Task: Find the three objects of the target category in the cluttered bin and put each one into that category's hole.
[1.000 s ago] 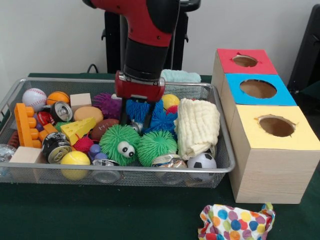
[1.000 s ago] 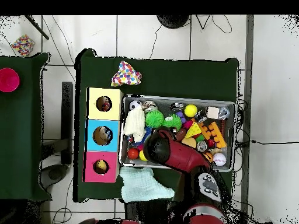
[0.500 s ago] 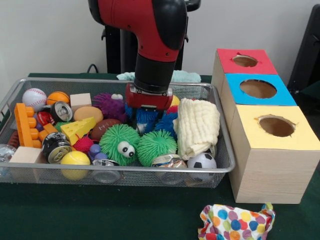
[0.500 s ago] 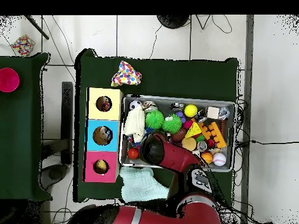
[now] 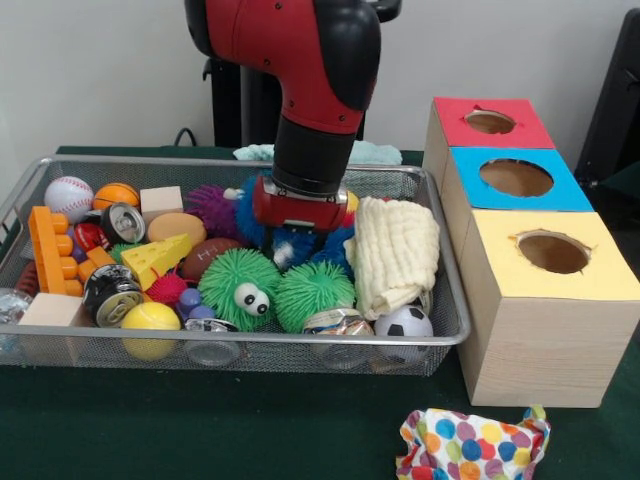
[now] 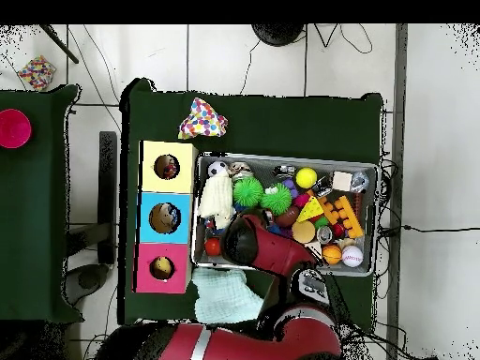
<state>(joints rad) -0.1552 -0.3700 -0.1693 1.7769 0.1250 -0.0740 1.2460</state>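
A wire bin (image 5: 250,340) holds a jumble of toys, balls, cans and blocks. My gripper (image 5: 293,243) is pushed down into a blue spiky toy (image 5: 322,246) in the middle of the bin, and the toy's bristles hide its tips. Two green spiky balls (image 5: 238,288) (image 5: 313,290) lie just in front of it, and a purple spiky ball (image 5: 214,208) sits to its left. To the right stand the red box (image 5: 490,122), the blue box (image 5: 517,178) and the yellow box (image 5: 553,253), each with a round hole. In the overhead view the arm (image 6: 267,248) covers the gripper.
A cream cloth (image 5: 398,252) lies against the bin's right end beside the gripper, with a soccer ball (image 5: 404,323) in front. A polka-dot cloth (image 5: 470,445) lies on the table in front, and a teal cloth (image 5: 365,152) lies behind the bin.
The arm has shifted slightly right and sunk lower, so the gripper that stood above the blue spiky toy is now buried in it.
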